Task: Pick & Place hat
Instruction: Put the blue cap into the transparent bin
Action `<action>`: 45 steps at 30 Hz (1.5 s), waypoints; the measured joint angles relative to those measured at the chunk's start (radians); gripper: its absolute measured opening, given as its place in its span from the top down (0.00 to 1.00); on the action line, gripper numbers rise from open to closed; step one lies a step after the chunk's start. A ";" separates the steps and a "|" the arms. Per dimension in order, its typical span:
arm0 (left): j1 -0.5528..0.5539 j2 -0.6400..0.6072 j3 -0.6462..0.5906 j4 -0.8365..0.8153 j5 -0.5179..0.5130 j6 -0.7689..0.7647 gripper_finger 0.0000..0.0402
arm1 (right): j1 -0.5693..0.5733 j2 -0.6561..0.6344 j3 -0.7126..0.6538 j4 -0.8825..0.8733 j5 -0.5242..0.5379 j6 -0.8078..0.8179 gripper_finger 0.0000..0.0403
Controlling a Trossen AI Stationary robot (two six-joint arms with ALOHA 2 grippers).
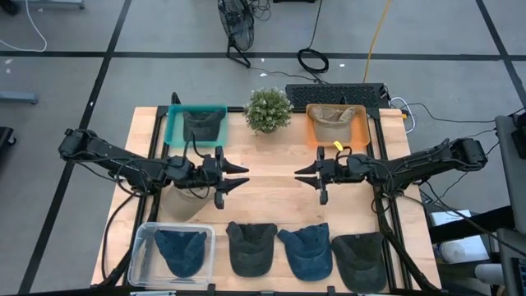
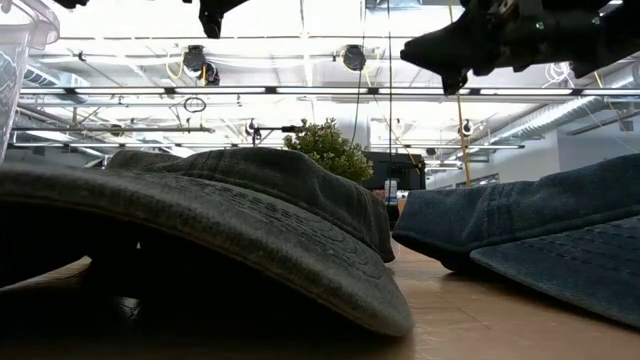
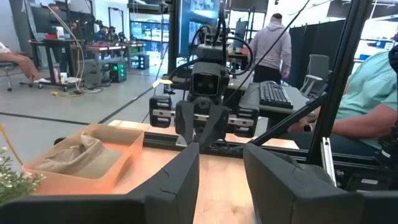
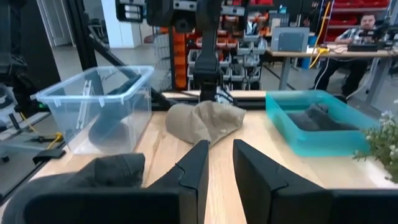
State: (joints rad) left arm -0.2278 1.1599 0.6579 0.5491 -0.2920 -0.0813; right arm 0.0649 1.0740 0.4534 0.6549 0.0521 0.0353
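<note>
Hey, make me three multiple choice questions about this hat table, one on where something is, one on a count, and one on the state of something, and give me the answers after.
1. Where does the potted plant stand?
A. Between the teal bin and the orange bin
B. Inside the clear bin
C. At the front edge beside the dark caps

2. How many caps lie along the front of the table, counting the one in the clear bin?
A. Two
B. Four
C. Six

3. What is the left gripper holding?
A. The tan hat
B. A blue cap
C. Nothing

Answers:
1. A, since the high view shows the plant at the back edge between the two coloured bins.
2. B, one blue cap in the clear bin and three more beside it.
3. C, its fingers stand apart with only bare table between them; the tan hat lies under the arm, ungripped.
</note>
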 joint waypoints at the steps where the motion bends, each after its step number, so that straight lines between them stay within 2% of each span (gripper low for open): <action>1: -0.004 0.000 0.000 0.000 -0.001 0.000 0.66 | -0.001 0.000 0.000 0.010 0.000 -0.003 0.84; 16: -0.043 0.000 0.000 0.008 0.002 0.031 0.66 | -0.012 -0.001 0.000 0.023 0.000 0.004 0.84; 20: -0.056 0.000 0.000 0.033 0.002 0.059 0.66 | -0.011 0.000 0.000 -0.019 -0.001 0.009 0.84; 27: -0.090 0.000 0.002 -0.002 0.003 0.001 0.66 | -0.023 0.000 0.001 0.037 -0.001 0.000 0.84; 32: -0.107 0.000 0.025 -0.009 -0.014 0.061 0.66 | -0.025 0.000 0.015 -0.032 -0.001 0.009 0.84; 39: -0.129 0.000 0.092 -0.164 -0.029 0.011 0.66 | -0.014 0.000 0.018 -0.053 -0.001 0.043 0.84; 45: -0.173 0.000 0.132 -0.294 -0.146 0.022 0.66 | 0.041 0.000 0.039 -0.068 -0.001 0.042 0.84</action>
State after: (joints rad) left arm -0.4005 1.1595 0.7904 0.2547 -0.4381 -0.0589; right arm 0.1054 1.0740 0.4920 0.5867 0.0509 0.0772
